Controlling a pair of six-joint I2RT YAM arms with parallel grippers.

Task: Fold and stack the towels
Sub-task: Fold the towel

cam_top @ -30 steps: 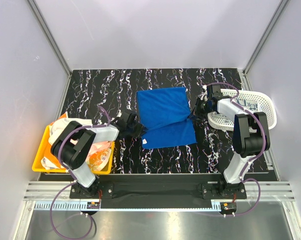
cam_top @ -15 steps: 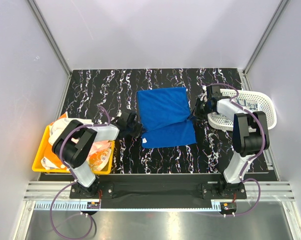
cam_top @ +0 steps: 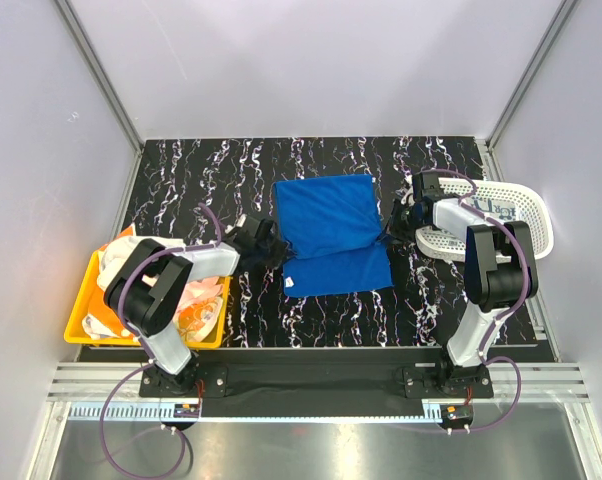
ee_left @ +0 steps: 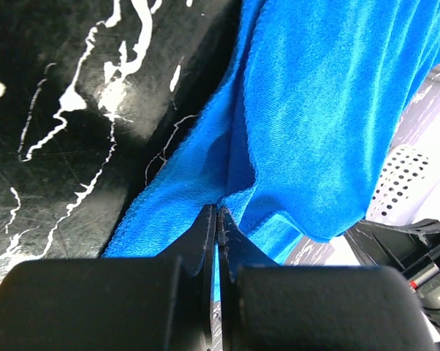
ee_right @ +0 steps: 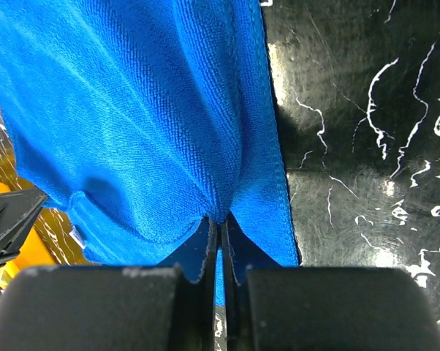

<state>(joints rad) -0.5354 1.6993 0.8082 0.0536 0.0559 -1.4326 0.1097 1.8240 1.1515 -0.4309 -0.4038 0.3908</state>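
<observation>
Black marble-patterned table [cam_top: 181, 180] fills the overhead view, with a royal blue towel [cam_top: 326, 215] lying at its middle. The towel is partly doubled over, so a top layer covers the far portion and a single layer shows along the near edge. A white perforated basket [cam_top: 516, 205] sits at the table's right side, just beyond the right arm. A yellow bin [cam_top: 76, 322] at the near left holds a heap of other towels [cam_top: 196, 308], one of them orange-and-white patterned. The left gripper [cam_top: 271, 248] meets the royal blue towel at its left edge, and its wrist camera shows the jaws pressed tight on a fold of the cloth. The right gripper [cam_top: 389, 222] is at the towel's right edge, and its own wrist view likewise shows the jaws pinched together on a blue fold. A small white tag [cam_top: 291, 283] shows at the towel's near left corner.
</observation>
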